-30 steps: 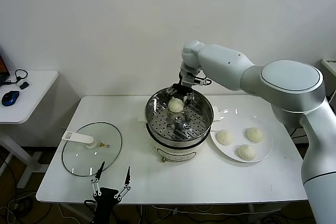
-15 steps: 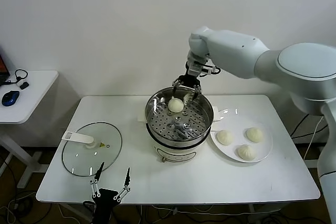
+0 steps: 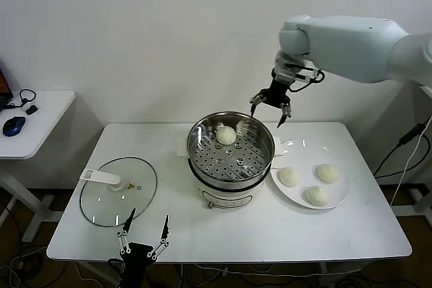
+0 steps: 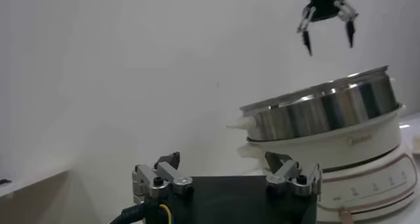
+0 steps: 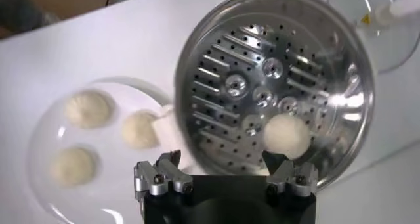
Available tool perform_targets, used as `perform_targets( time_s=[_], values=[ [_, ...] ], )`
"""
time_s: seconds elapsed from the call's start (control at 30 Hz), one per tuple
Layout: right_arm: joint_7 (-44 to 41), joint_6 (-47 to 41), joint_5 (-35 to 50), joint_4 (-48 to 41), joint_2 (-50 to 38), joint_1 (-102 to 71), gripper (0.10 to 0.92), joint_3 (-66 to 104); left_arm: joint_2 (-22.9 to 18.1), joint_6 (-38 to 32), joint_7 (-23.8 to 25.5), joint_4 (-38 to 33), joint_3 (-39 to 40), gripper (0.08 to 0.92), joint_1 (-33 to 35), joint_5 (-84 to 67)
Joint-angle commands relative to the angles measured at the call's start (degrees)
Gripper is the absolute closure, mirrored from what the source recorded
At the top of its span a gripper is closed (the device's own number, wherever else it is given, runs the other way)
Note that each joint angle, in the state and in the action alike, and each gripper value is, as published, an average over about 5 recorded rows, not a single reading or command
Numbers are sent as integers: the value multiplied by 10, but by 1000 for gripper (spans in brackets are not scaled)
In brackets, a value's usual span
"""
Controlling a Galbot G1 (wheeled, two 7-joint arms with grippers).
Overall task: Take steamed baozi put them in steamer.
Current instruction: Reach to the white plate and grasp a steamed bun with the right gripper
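A white table [image 3: 270, 234] stands before a plain white wall. From the head view, the steamer [image 3: 231, 156] sits in the middle of the table, and one baozi [image 3: 225, 135] lies on its perforated tray, at the far side. Three more baozi [image 3: 289, 177] lie on a white plate [image 3: 337, 200] just to the right of the steamer. A glass lid [image 3: 118, 190] lies flat on the left. The right gripper [image 3: 271, 108] hangs in the air above the far right rim of the steamer, its fingers spread wide and holding nothing. The left gripper [image 3: 143, 228] is low at the near table edge, open and empty.

From the left wrist view, the left gripper [image 4: 226, 174] is open, near the steamer [image 4: 328, 130], with the right gripper [image 4: 327, 29] high above.

From the right wrist view, the right gripper [image 5: 226, 175] is open over the steamer [image 5: 275, 81], with one baozi [image 5: 286, 134] on the tray and three baozi [image 5: 85, 108] on the plate [image 5: 39, 159].
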Motion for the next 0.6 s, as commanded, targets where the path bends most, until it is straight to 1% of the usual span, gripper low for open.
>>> perform_targets(
  time_s=[0.03, 0.23, 0.4, 0.6],
  values=[
    [20, -316, 47, 90, -78, 54, 203, -85, -11, 1, 0, 3, 0, 177, -3, -1],
    [45, -385, 45, 114, -125, 29, 203, -89, -12, 2, 0, 7, 2, 177, -6, -1],
    [68, -425, 47, 135, -157, -27, 203, -45, -12, 2, 0, 11, 1, 177, -8, 0],
    [91, -448, 40, 121, -166, -105, 203, 21, -13, 2, 1, 12, -2, 177, -7, 0]
  ],
)
